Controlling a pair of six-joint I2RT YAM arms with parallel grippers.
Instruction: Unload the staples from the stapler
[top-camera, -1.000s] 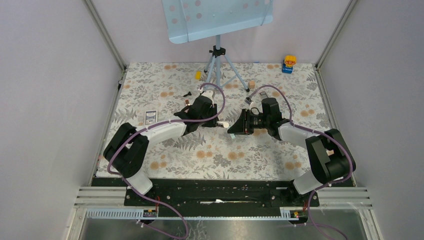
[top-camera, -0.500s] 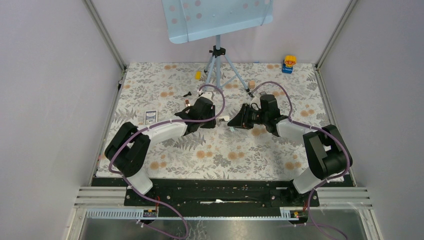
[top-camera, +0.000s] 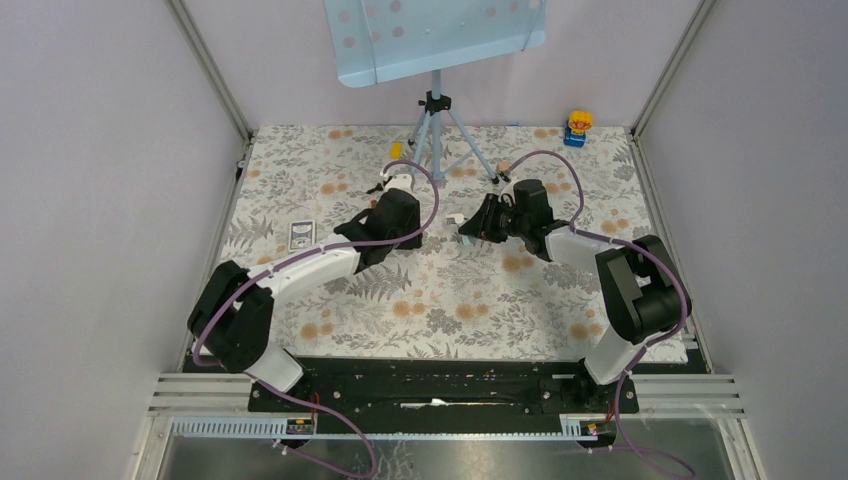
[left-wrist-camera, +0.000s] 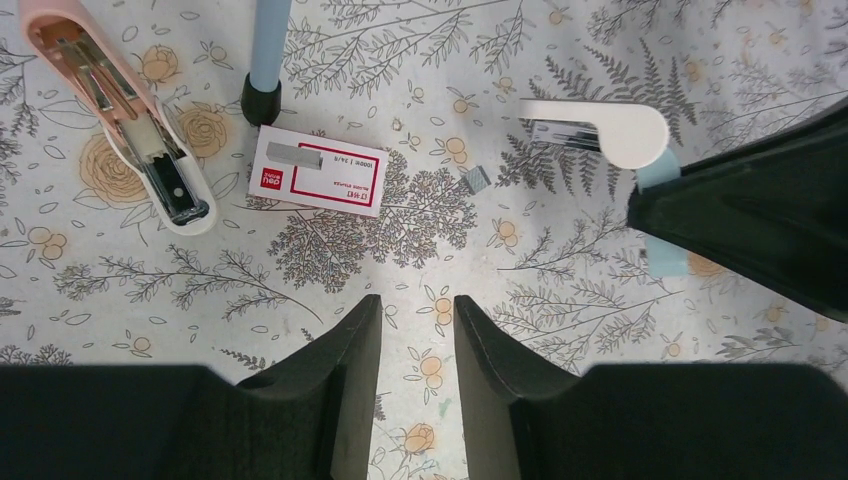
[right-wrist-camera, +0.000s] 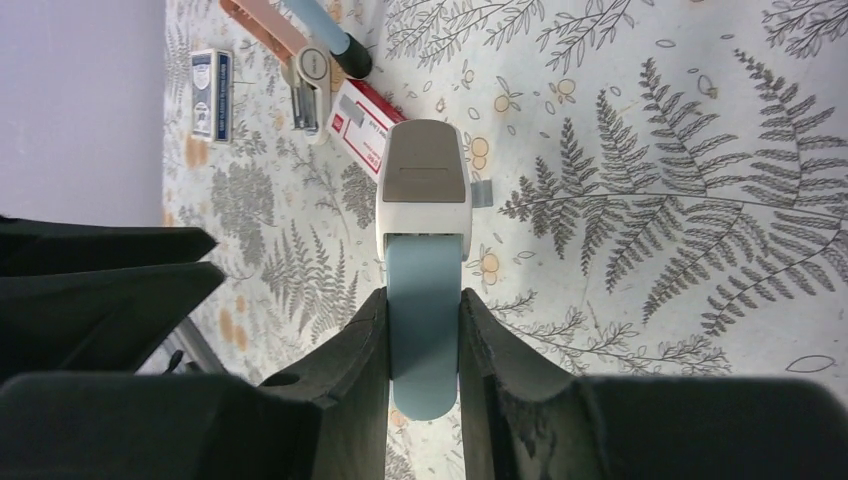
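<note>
Gripping the stapler (right-wrist-camera: 423, 180) only by its blue rear, the right tool (right-wrist-camera: 422, 297) holds it jutting forward, ahead and right of the empty, parted left tool (left-wrist-camera: 416, 302), so a hard pull there could twist it loose onto the tabletop (left-wrist-camera: 330, 262).

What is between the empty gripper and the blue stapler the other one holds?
Nothing visible. Only bare flowery mat lies between the open left gripper and the blue stapler clamped in the right gripper.
</note>
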